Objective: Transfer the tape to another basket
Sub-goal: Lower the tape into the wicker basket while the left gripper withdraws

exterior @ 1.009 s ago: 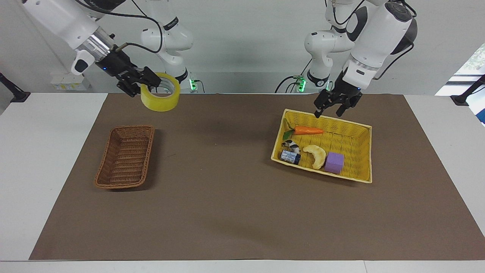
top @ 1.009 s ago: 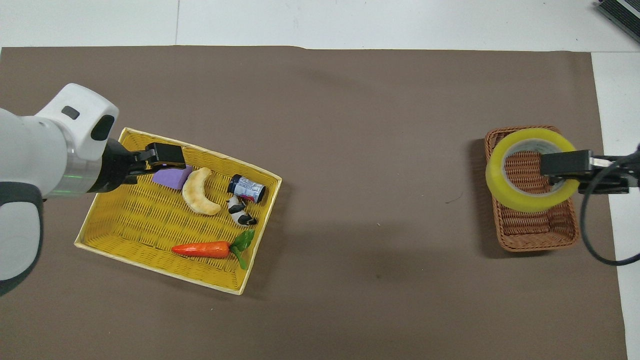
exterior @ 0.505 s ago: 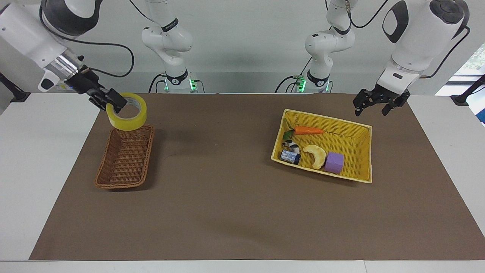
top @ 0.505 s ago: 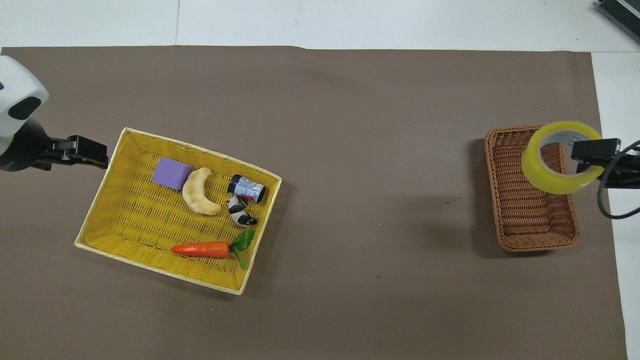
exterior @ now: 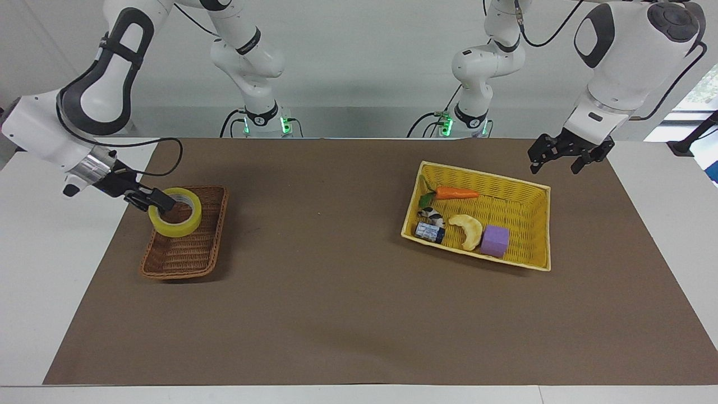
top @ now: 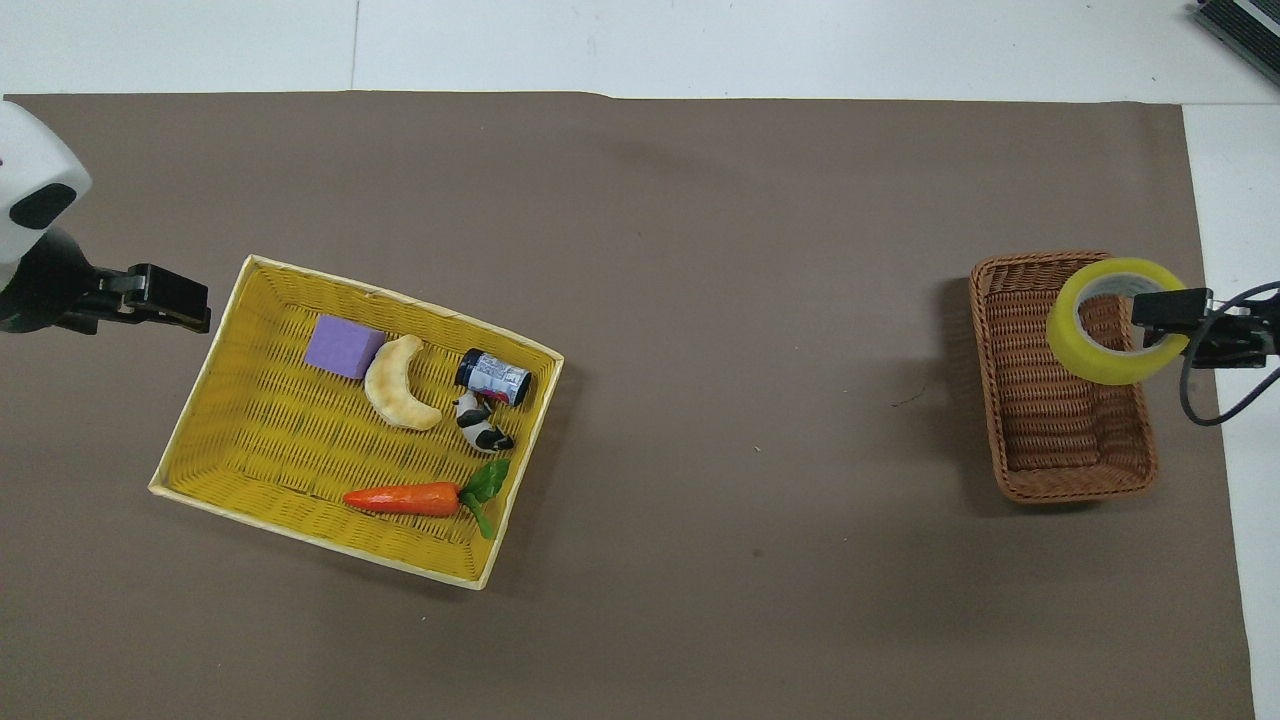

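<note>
Your right gripper jaws clamp the translucent yellow tape ring's wall over the brown wicker basket; contact there is unclear. Your left gripper waits, jaws apart.

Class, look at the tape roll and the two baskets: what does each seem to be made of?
The tape: glossy translucent yellow plastic film, apparently on a pale card core. The brown basket: matte woven wicker, its ribbed weave visible. The yellow basket: a finer weave, possibly dyed straw or plastic.

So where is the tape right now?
The tape is held by the right gripper over the wicker basket, at its end farther from the robots, toward the right arm's end of the table.
</note>
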`<state>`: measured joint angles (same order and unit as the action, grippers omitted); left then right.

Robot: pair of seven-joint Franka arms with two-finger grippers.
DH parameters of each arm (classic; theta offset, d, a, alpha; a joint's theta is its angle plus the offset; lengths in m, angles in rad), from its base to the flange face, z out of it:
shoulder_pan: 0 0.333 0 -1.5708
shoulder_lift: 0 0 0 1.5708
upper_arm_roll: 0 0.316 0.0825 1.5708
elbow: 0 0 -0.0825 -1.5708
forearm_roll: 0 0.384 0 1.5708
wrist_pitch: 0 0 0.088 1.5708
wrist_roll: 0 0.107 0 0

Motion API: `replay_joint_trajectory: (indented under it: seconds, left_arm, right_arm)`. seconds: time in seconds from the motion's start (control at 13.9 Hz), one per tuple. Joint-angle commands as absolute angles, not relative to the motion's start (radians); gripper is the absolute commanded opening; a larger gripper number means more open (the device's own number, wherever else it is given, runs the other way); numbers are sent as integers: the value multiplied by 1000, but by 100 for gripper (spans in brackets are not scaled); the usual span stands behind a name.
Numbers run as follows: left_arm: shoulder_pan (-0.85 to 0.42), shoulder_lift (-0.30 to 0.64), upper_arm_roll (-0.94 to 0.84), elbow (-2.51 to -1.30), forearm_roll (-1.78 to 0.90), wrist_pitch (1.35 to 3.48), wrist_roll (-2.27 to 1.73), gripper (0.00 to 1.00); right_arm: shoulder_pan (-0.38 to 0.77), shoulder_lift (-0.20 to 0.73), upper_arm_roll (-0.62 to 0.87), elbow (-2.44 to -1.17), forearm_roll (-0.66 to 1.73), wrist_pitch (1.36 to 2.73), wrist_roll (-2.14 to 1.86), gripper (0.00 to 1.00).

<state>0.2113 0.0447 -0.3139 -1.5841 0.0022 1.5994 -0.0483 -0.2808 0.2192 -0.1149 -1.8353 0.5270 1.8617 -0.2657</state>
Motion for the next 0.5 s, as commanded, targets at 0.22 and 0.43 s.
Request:
replay_joint_trajectory:
  seconds: [0.22, 0.43]
  left_arm:
    - [244, 61, -327, -1557, 15, 1591, -29, 100]
    - [160, 60, -254, -1557, 14, 1595, -40, 100]
  right_arm:
    - [-301, 258, -107, -1899, 540, 1916, -391, 0]
    - [-305, 267, -107, -1914, 540, 1924, -407, 0]
